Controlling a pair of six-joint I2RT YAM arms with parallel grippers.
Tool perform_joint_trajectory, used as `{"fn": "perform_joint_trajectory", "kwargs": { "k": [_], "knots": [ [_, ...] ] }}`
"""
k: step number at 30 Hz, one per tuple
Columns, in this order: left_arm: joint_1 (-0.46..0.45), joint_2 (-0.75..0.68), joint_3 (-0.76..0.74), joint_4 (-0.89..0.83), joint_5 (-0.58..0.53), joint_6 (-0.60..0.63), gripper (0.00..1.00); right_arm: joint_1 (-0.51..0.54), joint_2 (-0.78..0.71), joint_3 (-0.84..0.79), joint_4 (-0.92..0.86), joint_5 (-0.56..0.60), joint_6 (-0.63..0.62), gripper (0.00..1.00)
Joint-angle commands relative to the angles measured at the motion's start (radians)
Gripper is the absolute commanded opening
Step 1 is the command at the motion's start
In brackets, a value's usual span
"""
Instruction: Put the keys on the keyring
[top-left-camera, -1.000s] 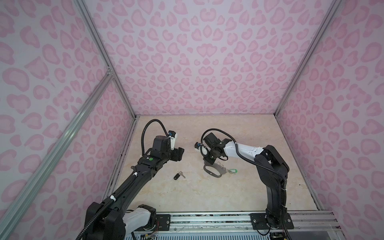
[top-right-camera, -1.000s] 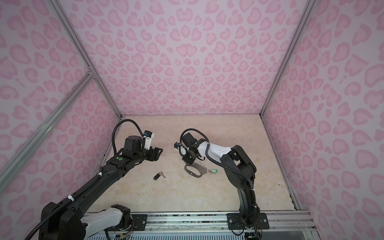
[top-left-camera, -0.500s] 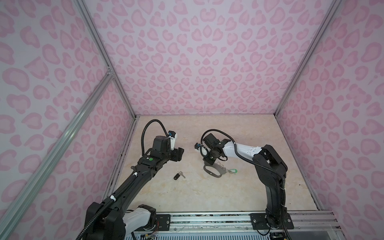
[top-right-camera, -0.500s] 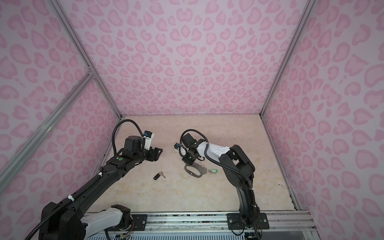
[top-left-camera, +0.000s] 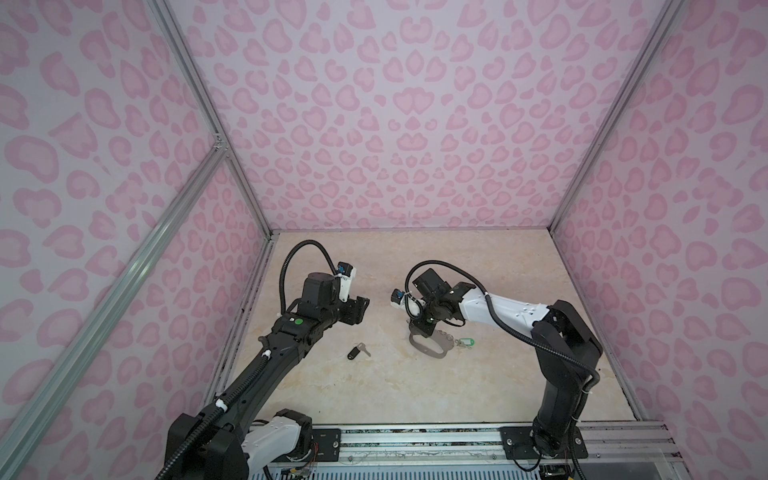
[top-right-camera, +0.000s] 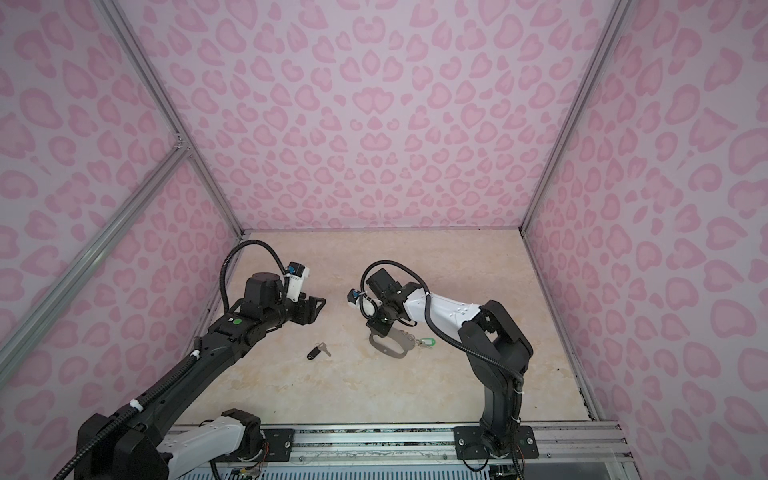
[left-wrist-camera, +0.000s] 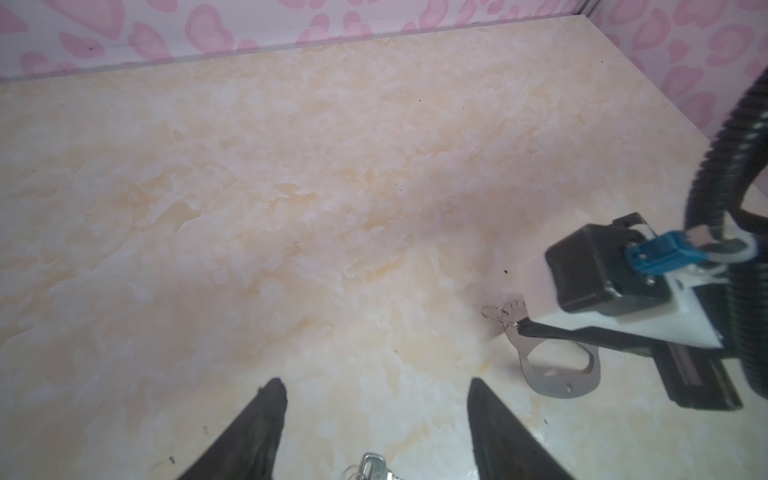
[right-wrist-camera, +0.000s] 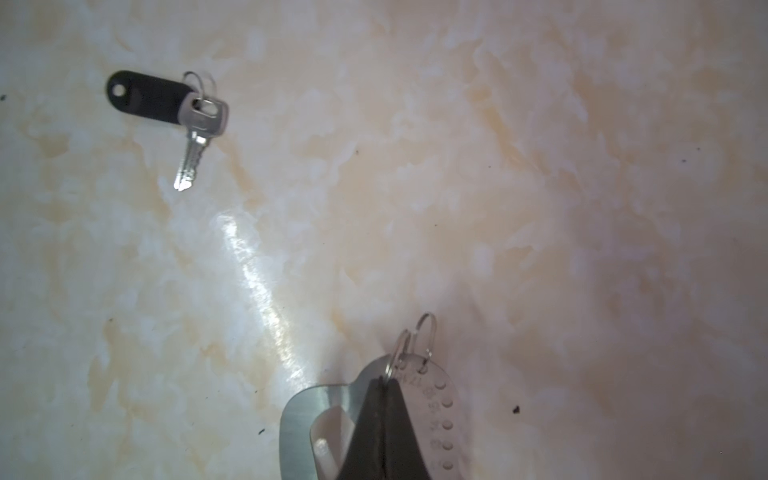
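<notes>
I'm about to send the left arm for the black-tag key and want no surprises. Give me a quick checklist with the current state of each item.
1. Right gripper shut on the keyring: ok.
2. Left gripper open and empty: ok.
3. Black-tag key lying free on the table, apart from the keyring: ok.
4. Key centred under the left gripper: cannot tell; only its head shows at the wrist view's edge.
5. Wire rings exposed beyond the right gripper: ok.
6. Green-tag key already on a ring: cannot tell.

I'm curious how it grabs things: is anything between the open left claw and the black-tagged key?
Nothing visible: only bare table lies between the left gripper and the black-tagged key. The keyring sits well aside.
</notes>
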Motion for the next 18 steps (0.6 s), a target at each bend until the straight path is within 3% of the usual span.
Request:
{"fn": "perform_joint_trajectory", "kwargs": {
  "k": [1, 5, 11, 18],
  "knots": [
    [0.001, -0.032, -0.015, 0.056, 0.148, 0.096, 0.66, -0.007, -0.07, -0.037, 0.03, -0.09, -0.096, 0.0],
    [-0.001, -0.1, -0.046, 0.085, 0.267, 0.197, 0.63, -0.039, -0.171, -0.07, 0.04, -0.159, -0.125, 0.0],
    [-0.026, -0.23, -0.096, 0.072, 0.439, 0.454, 0.55, -0.077, -0.312, -0.145, 0.086, -0.308, -0.191, 0.0],
    [-0.115, -0.265, -0.059, 0.007, 0.447, 0.619, 0.5, -0.096, -0.413, -0.217, 0.156, -0.422, -0.215, 0.0]
  ]
}}
